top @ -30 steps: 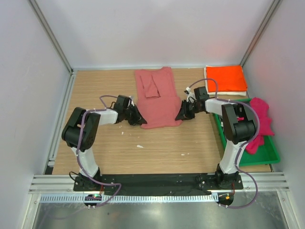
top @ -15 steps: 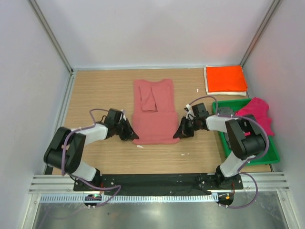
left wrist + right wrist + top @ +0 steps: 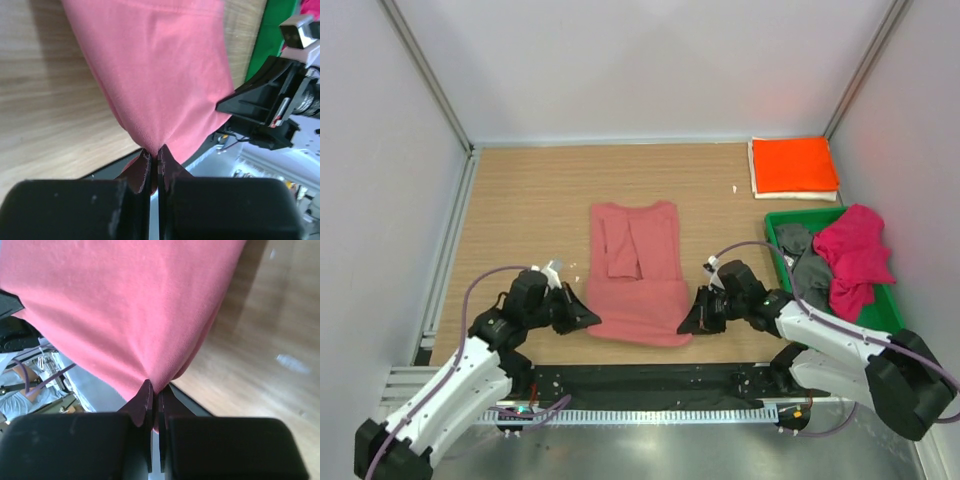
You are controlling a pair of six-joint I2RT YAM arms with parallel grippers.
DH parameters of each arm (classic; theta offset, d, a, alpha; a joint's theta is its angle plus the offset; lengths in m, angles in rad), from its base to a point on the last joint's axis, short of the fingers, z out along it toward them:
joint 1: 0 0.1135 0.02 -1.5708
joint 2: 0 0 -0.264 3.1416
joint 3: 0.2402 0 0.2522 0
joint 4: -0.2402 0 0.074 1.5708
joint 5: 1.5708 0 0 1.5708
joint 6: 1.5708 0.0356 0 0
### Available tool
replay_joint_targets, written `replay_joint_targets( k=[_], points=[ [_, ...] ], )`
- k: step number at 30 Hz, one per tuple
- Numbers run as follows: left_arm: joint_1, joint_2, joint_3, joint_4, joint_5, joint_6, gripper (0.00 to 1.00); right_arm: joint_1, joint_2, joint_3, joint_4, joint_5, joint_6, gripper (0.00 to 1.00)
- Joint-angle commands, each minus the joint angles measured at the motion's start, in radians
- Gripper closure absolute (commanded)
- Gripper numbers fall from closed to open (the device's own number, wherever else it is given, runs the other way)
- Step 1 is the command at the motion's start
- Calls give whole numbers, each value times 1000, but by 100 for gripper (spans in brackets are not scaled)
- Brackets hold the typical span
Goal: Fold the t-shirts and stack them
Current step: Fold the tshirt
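T-shirts counted: five, namely salmon-red t-shirt (image 3: 635, 270), orange t-shirt (image 3: 795, 165), white t-shirt (image 3: 800, 194), magenta t-shirt (image 3: 855, 255) and dark grey t-shirt (image 3: 807, 265) (grey heap possibly more than one piece; cannot tell).
Grippers counted: two — left gripper (image 3: 588, 318) and right gripper (image 3: 686, 322).
Trays counted: one green tray (image 3: 885, 325), at the right side of the table (image 3: 520, 200).
Salmon-red t-shirt, place: far part on the middle of the table, near hem close to the front edge, held up off the table and stretched between the two grippers.
Salmon-red t-shirt, look: narrow rectangle with a flap folded inward over the upper left part and a crease across the lower part; smooth knit drawn up into a small peak at each near corner.
Left gripper: clamped tight on the near left corner, cloth pinched between the fingertips.
Right gripper: clamped tight on the near right corner in the same way.
Orange and white: folded and stacked in the far right corner — orange on top, with only a white rim showing.
Magenta and dark grey: crumpled in the tray, grey to the left of magenta.
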Motion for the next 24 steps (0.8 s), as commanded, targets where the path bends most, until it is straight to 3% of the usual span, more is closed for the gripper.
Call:
replay_joint_targets(
  k=[1,5,8,13,18,20,24],
  points=[
    [-7,-99,-4,-172,-40,-95,100,48,-79,-9,-62,85,138,99],
    [-7,-135,54,-247,-92,-113,100,53,-115,45,-93,94,166,99],
    [11,-25,141,-262,-112,-83,100,44,-55,132,-112,79,149,99],
    [182,243,247,-122,46,-46,100,-97,147,319,-150,-8,40,99],
    [209,460,416,-46,26,-43,100,-236,391,583,-214,-143,-75,99],
    [230,610,573,-43,32,21,100,-268,513,719,-260,-168,-122,99],
    [290,866,751,-37,147,75,100,-306,698,908,-306,-200,-152,99]
  ],
)
